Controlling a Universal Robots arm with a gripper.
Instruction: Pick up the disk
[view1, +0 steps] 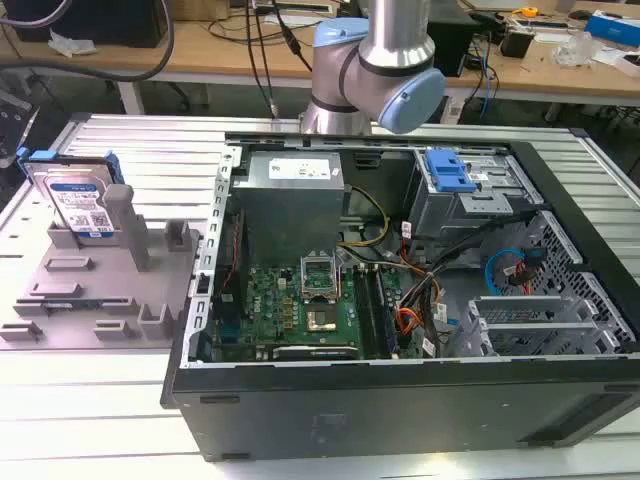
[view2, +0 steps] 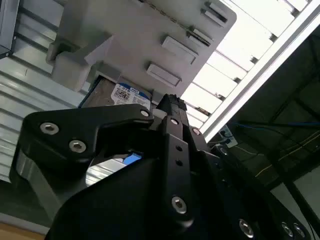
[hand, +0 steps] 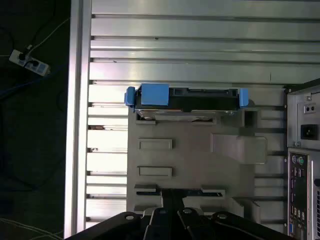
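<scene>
The disk (view1: 82, 205) is a silver hard drive with a blue-and-white label and blue side rails. It stands upright on its edge in a slot of a grey fixture (view1: 100, 290) at the exterior view's left. From above, in the first wrist view, the disk (hand: 200, 95) shows as a dark top edge between blue rails at one end of the fixture (hand: 190, 160). My black gripper (hand: 172, 207) hangs well above the fixture's other end, apart from the disk. In the second wrist view the gripper (view2: 167, 107) covers part of the disk (view2: 117, 95).
An open computer case (view1: 560, 400) lies beside the fixture on the slatted metal table (view1: 150, 160), with a grey power supply (view1: 295, 200), a motherboard (view1: 300, 310) and a blue bracket (view1: 448, 170) inside. My arm's joint (view1: 385, 60) rises behind the case. A power strip (hand: 29, 62) lies off the table.
</scene>
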